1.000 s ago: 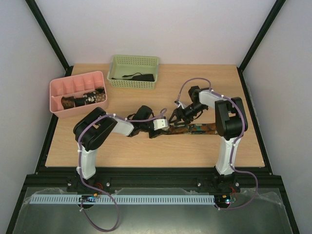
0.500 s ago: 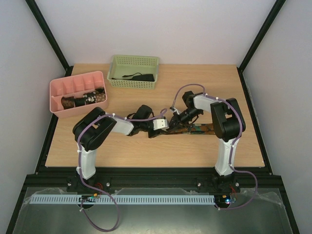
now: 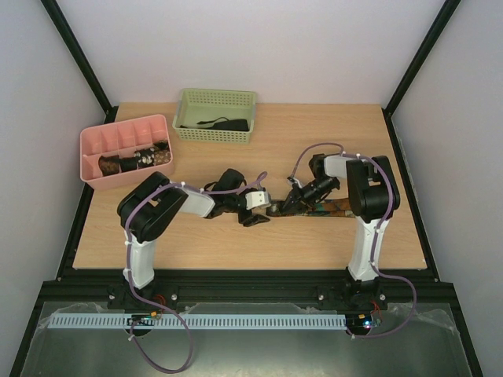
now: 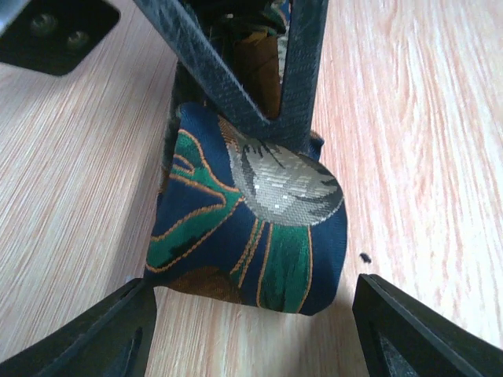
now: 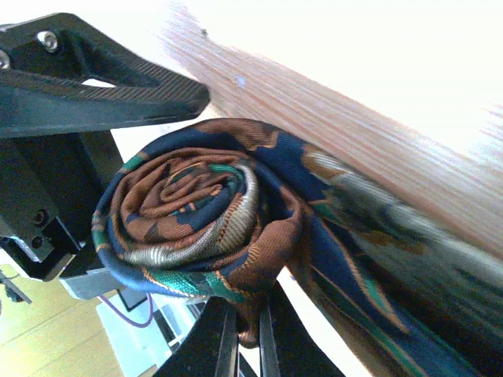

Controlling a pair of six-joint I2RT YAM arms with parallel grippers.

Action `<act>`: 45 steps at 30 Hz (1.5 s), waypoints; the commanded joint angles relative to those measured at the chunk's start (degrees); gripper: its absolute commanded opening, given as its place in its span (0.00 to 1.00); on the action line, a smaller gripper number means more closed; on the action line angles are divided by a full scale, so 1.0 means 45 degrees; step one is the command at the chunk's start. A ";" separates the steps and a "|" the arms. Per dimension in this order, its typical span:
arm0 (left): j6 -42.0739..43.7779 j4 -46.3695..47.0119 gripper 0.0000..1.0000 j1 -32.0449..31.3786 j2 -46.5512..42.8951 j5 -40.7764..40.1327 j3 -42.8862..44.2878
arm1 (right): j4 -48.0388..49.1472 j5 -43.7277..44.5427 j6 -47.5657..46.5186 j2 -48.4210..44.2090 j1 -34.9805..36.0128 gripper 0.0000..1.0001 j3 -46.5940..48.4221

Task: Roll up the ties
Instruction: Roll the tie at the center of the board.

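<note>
**Tie (image 3: 334, 206) half-rolled at mid-table**

It lies flat across the table (image 3: 196, 236), with the end toward the left arm wound into a coil (image 5: 196, 212). The right tool (image 5: 240, 330) is clamped on the coil's outer wrap. The left tool (image 4: 255, 318) stands apart, one finger on either side of the coil.

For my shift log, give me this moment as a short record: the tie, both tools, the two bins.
tie: partly rolled into a coil, tail flat on the table
right tool: shut, pinching the coil
left tool: open, fingers either side of the coil
pink tray: rolled ties inside
green basket: one dark tie inside
</note>
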 commanded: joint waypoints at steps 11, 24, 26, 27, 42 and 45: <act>-0.1175 0.2361 0.71 -0.0721 0.1779 0.0607 0.0912 | -0.1418 0.3057 -0.0921 0.2119 -0.0194 0.01 0.0846; -0.0029 0.0076 0.42 -0.0745 0.1482 0.0929 0.1282 | -0.2177 0.1994 -0.1457 0.2100 0.0203 0.04 0.1360; -0.0193 -0.0459 0.35 -0.0656 0.1362 0.0930 0.1217 | -0.2190 0.1556 -0.1435 0.1877 0.0233 0.10 0.1462; -0.0384 -0.0573 0.32 -0.0577 0.1254 0.0898 0.1106 | -0.2226 0.1446 -0.1446 0.1738 0.0226 0.14 0.1507; -0.1598 -0.1585 0.29 -0.0239 0.0985 0.0069 0.0893 | -0.1147 -0.0010 -0.0617 -0.0867 0.0732 0.56 0.1089; -0.1573 -0.1651 0.29 -0.0239 0.0953 -0.0024 0.0852 | -0.1034 0.0489 -0.0682 -0.0469 0.1130 0.53 0.1293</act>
